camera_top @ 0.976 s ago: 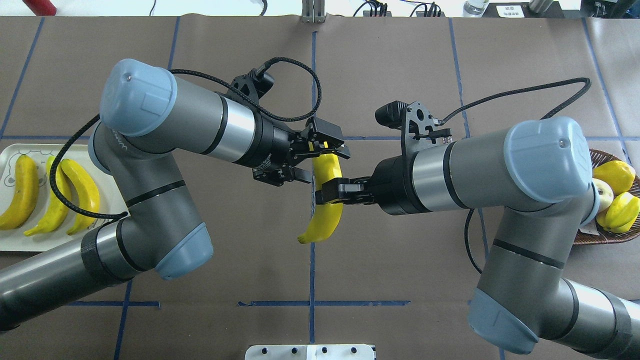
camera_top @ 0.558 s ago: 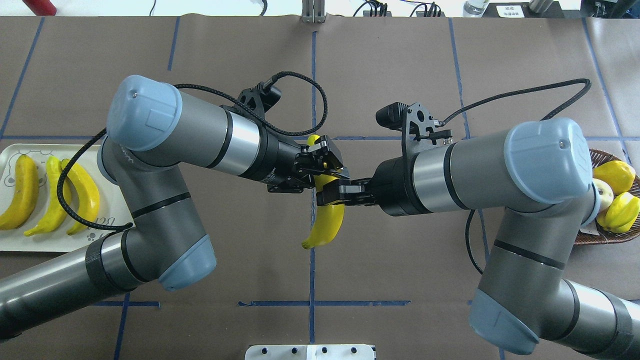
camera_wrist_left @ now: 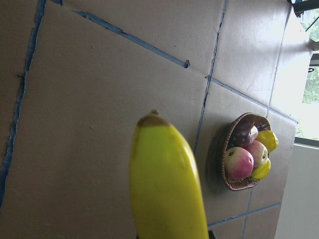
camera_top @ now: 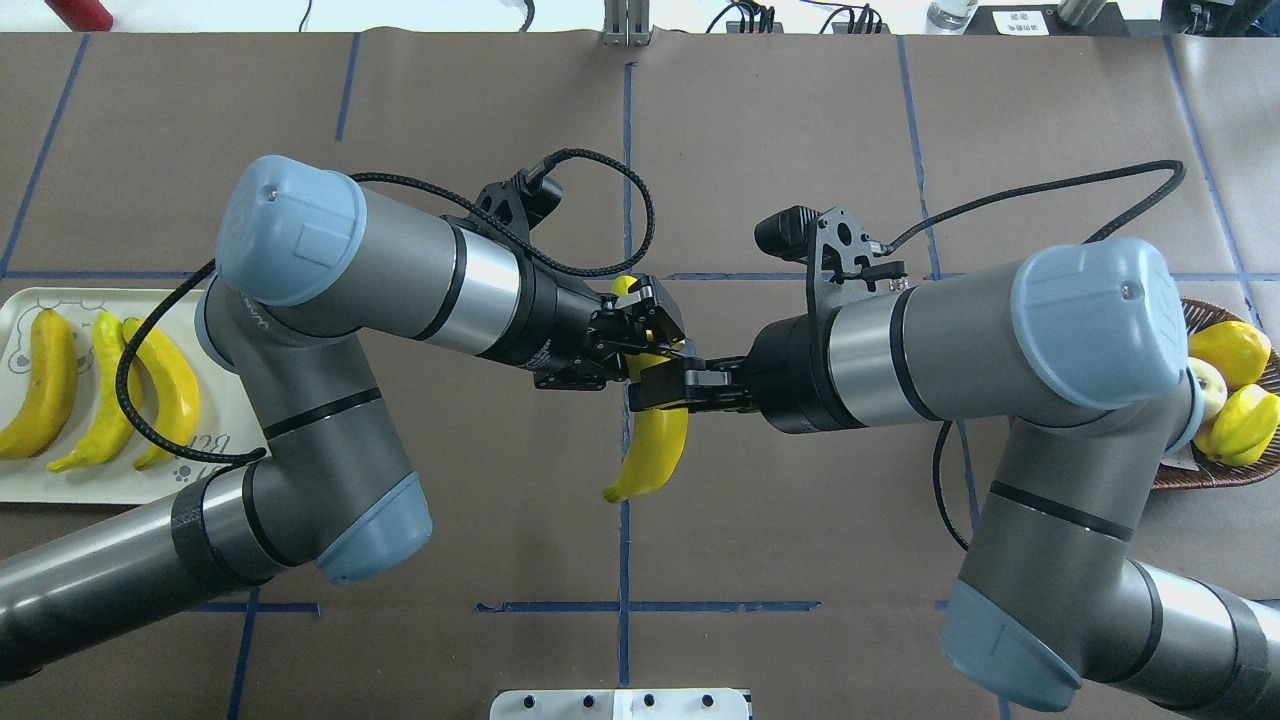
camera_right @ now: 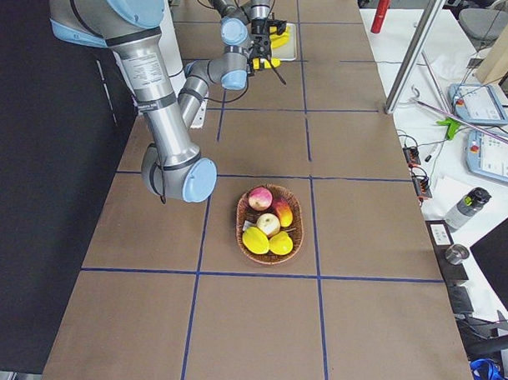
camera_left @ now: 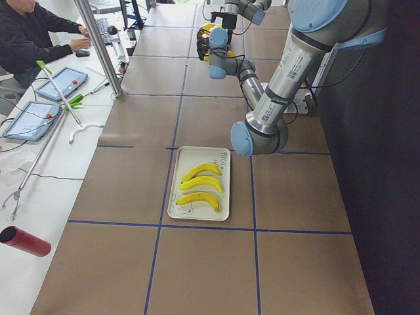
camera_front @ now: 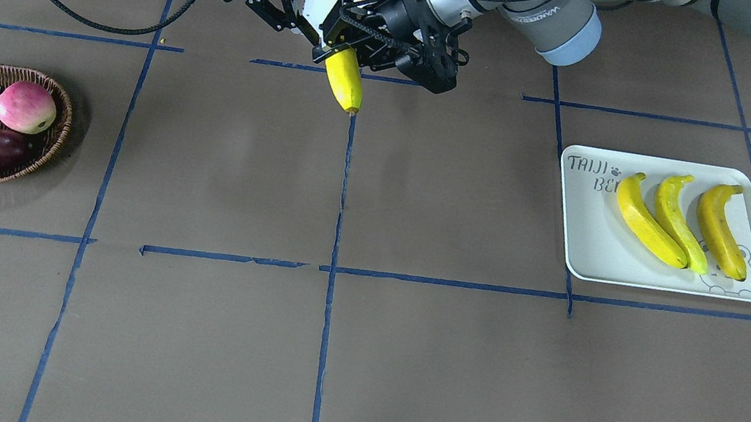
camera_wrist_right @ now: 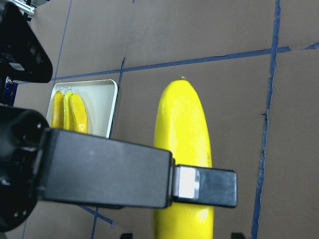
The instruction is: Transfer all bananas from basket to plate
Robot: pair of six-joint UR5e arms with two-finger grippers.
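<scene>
The overhead exterior view is dominated by the two arms, which meet above the middle of the table [camera_top: 800, 120], the left arm entering from the view's left and the right arm from its right. At the left edge the plate [camera_top: 60, 490] is seen with three bananas [camera_top: 105, 390] laid side by side on it; at the far right the basket [camera_top: 1215, 475] is partly hidden by the right arm and no banana can be seen in what shows of it, only rounder yellow fruits [camera_top: 1235, 350] and, in the front-facing view, apples [camera_front: 25, 106]. Between the arms the fourth banana [camera_top: 655, 450] is held in the air, hanging roughly upright with its tip downward. The right gripper [camera_top: 665, 385] is opening at the banana's middle, and the left gripper [camera_top: 645, 325] is closed on its upper end, so the fruit appears to be passing from the right to the left in a hand-over. The main risk is judged to be in the timing of release: if the right jaws are opened before the left hold is firm, the banana could be dropped onto the table; if the left arm is pulled away before the right jaws are clear, the fruit could be twisted or wrenched loose. A hold so near the end could also let the banana swing or slip on the way to the plate.
</scene>
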